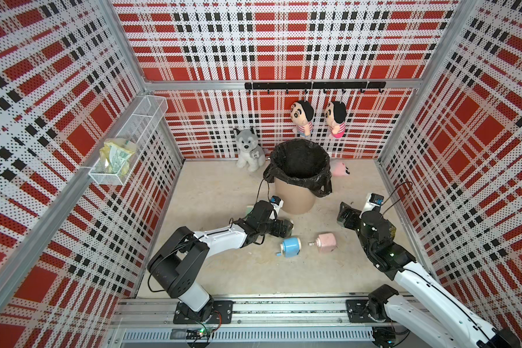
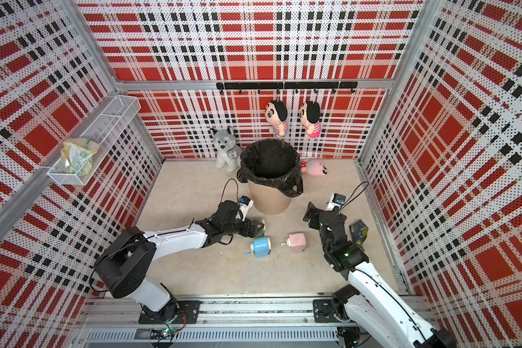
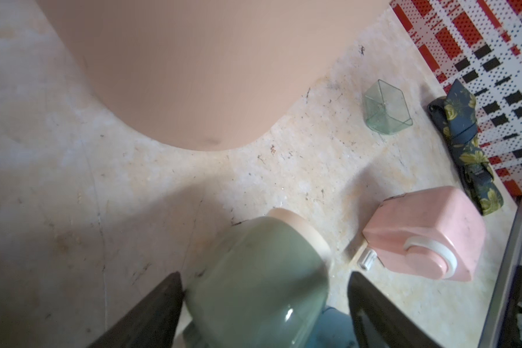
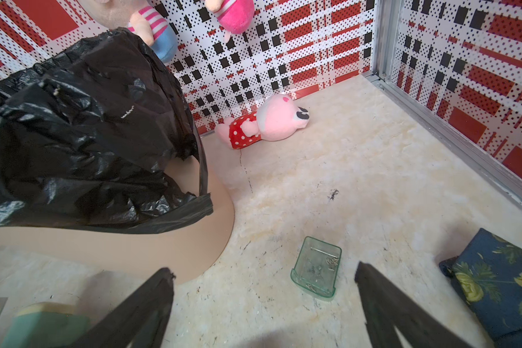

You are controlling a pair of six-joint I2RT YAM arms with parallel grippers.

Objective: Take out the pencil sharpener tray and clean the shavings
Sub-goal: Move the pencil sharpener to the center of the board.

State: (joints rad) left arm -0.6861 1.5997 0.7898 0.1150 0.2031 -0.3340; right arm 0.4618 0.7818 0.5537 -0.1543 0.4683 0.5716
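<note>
Where the floor meets the back wall, a toy husky (image 1: 249, 149) sits just left of the bin (image 1: 296, 199), which is lined with a black bag. In front of the bin, the left claw (image 3: 265, 277) straddles the green sharpener (image 3: 253, 271). Its jaws are parted; one finger (image 3: 163, 301) touches the green body and the other stands a little off it, so it is not clamped. That sharpener rests on the floor.

Just in front of it lies the blue sharpener (image 1: 290, 246), crank toward the left, and next to that the pink sharpener (image 1: 326, 242), tipped on its side.

Further right, the tray (image 4: 315, 268) (clear green, a few specks in it) lies on the bare floor, apart from all three sharpeners and near the bin's base. The right claw (image 4: 264, 269) hangs over it with jaws wide apart and nothing between them; in both top views this arm hides the tray.

A blue flowered bundle (image 2: 359, 232) lies by the right wall, and a pink soft toy (image 4: 271, 120) lies behind the bin.
</note>
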